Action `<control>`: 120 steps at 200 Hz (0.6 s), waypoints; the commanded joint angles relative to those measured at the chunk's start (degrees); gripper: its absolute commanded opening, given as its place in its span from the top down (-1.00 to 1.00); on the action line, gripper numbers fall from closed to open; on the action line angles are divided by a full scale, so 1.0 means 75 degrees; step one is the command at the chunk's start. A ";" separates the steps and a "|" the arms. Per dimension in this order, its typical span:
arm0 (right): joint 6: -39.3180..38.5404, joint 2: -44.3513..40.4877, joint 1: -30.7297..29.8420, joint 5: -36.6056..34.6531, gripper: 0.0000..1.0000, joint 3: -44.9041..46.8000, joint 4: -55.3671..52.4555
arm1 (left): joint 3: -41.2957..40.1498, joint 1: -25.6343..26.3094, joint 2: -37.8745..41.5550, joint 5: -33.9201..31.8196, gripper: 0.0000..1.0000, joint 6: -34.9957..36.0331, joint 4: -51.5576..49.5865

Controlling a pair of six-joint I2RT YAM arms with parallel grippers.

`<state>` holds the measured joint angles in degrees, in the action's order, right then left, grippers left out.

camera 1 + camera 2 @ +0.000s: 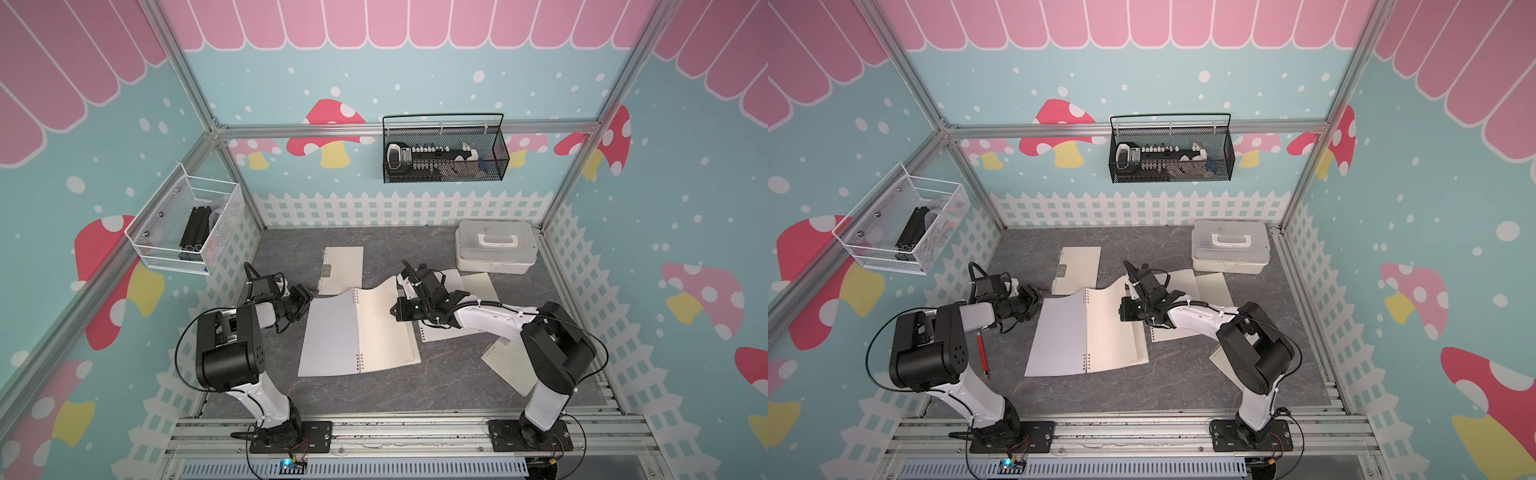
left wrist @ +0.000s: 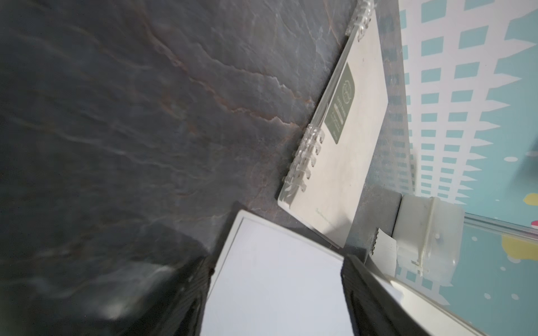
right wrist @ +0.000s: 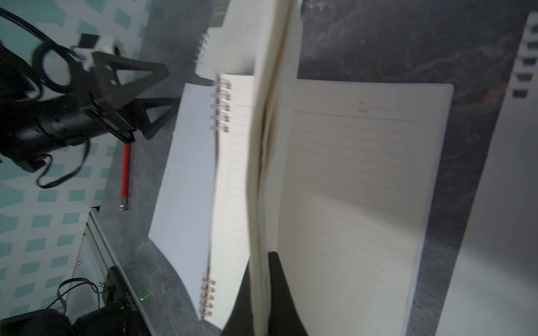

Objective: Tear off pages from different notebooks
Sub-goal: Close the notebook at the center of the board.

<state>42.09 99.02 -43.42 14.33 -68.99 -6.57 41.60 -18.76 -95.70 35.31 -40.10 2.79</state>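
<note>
One page point(image 1: 384, 293), perhaps more, stands lifted from the open notebook point(image 1: 386, 332) at the counter's point(image 1: 436, 374) centre, pinched between our right fingers point(image 3: 283, 296). The coil point(image 1: 355, 296) lies left of them, running up-frame, so we judge a rightward pull. Our left fingers point(image 2: 366, 296) straddle the cover point(image 2: 276, 276) at its left edge, spread.

Notebooks point(image 1: 357, 332), pages point(image 1: 478, 286), box point(image 1: 494, 249) on slate tabletop point(image 1: 436, 386)
</note>
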 commanded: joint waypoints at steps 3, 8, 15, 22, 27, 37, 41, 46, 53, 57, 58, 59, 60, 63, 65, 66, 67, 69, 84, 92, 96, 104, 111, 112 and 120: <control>-0.0579 -0.0542 -0.0222 -0.0351 1.00 -0.0906 -0.0375 | -0.0755 -0.0242 0.0477 0.0125 -0.77 -0.0800 0.0105; -0.0606 -0.0568 -0.0233 -0.0390 1.00 -0.1043 -0.0454 | -0.0903 -0.0300 0.0581 0.0187 -0.81 -0.0965 0.0354; -0.0650 -0.0576 -0.0234 -0.0421 1.00 -0.1217 -0.0510 | -0.1129 -0.0350 0.0720 0.0319 -0.87 -0.1216 0.0784; -0.0678 -0.0573 -0.0234 -0.0434 1.00 -0.1406 -0.0590 | -0.1356 -0.0380 0.0853 0.0430 -0.92 -0.1493 0.1263; -0.0699 -0.0557 -0.0243 -0.0456 1.00 -0.1523 -0.0648 | -0.1549 -0.0403 0.0912 0.0479 -0.95 -0.1731 0.1619; -0.0752 -0.0549 -0.0257 -0.0438 1.00 -0.1714 -0.0665 | -0.1941 -0.0373 0.0994 0.0643 -0.98 -0.2222 0.2555; -0.0765 -0.0541 -0.0258 -0.0414 1.00 -0.1786 -0.0675 | -0.2097 -0.0339 0.0983 0.0747 -0.97 -0.2422 0.2988; -0.0790 -0.0533 -0.0258 -0.0374 1.00 -0.1878 -0.0694 | -0.2253 -0.0307 0.0950 0.0877 -0.98 -0.2599 0.3431; -0.0839 -0.0514 -0.0258 -0.0271 1.00 -0.1992 -0.0711 | -0.2364 -0.0283 0.0858 0.1026 -0.98 -0.2703 0.3848; -0.0873 -0.0518 -0.0258 -0.0201 1.00 -0.2047 -0.0723 | -0.2371 -0.0261 0.0785 0.1119 -0.98 -0.2684 0.3931; -0.0887 -0.0526 -0.0258 -0.0183 1.00 -0.2067 -0.0727 | -0.2365 -0.0257 0.0761 0.1129 -0.98 -0.2665 0.3936; -0.0894 -0.0525 -0.0258 -0.0162 1.00 -0.2077 -0.0722 | -0.2363 -0.0254 0.0743 0.1146 -0.98 -0.2650 0.3939; -0.0909 -0.0530 -0.0258 -0.0151 1.00 -0.2081 -0.0726 | -0.2355 -0.0253 0.0722 0.1166 -0.98 -0.2630 0.3940; -0.0937 -0.0534 -0.0258 -0.0111 1.00 -0.2116 -0.0740 | -0.2333 -0.0252 0.0654 0.1209 -0.98 -0.2590 0.3941; -0.0968 -0.0544 -0.0258 -0.0098 1.00 -0.2141 -0.0744 | -0.2321 -0.0246 0.0608 0.1236 -0.98 -0.2562 0.3947; -0.0981 -0.0551 -0.0264 -0.0084 1.00 -0.2143 -0.0749 | -0.2317 -0.0249 0.0584 0.1252 -0.98 -0.2551 0.3956; -0.0994 -0.0561 -0.0261 -0.0072 1.00 -0.2150 -0.0751 | -0.2309 -0.0245 0.0567 0.1260 -0.98 -0.2540 0.3966; -0.1017 -0.0574 -0.0267 -0.0059 1.00 -0.2167 -0.0758 | -0.2291 -0.0250 0.0518 0.1299 -0.98 -0.2523 0.4015; -0.1277 -0.0714 -0.0269 0.0077 1.00 -0.2160 -0.0807 | -0.2177 -0.0252 -0.0009 0.1618 -0.98 -0.2683 0.4776; -0.1361 -0.0825 -0.0269 0.0034 1.00 -0.2091 -0.0808 | -0.2129 -0.0209 -0.0387 0.1842 -0.98 -0.3017 0.5815; -0.1400 -0.0881 -0.0269 -0.0022 1.00 -0.2048 -0.0816 | -0.2047 -0.0181 -0.0602 0.1999 -0.98 -0.3199 0.6169; -0.1526 -0.0971 -0.0269 -0.0053 1.00 -0.1968 -0.0798 | -0.1866 -0.0135 -0.1052 0.2270 -0.98 -0.3609 0.6890; -0.1567 -0.1056 -0.0269 -0.0013 1.00 -0.1872 -0.0734 | -0.1718 -0.0090 -0.1442 0.2524 -0.98 -0.3996 0.7940; -0.1568 -0.1059 -0.0269 -0.0012 1.00 -0.1862 -0.0720 | -0.1687 -0.0077 -0.1501 0.2559 -0.98 -0.4048 0.8061; -0.1608 -0.1121 -0.0269 0.0012 1.00 -0.1792 -0.0695 | -0.1578 -0.0065 -0.1916 0.2689 -0.98 -0.4468 0.8820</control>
<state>33.15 94.67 -45.12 13.63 -83.18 -14.41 27.29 -20.25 -102.43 49.19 -62.70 46.28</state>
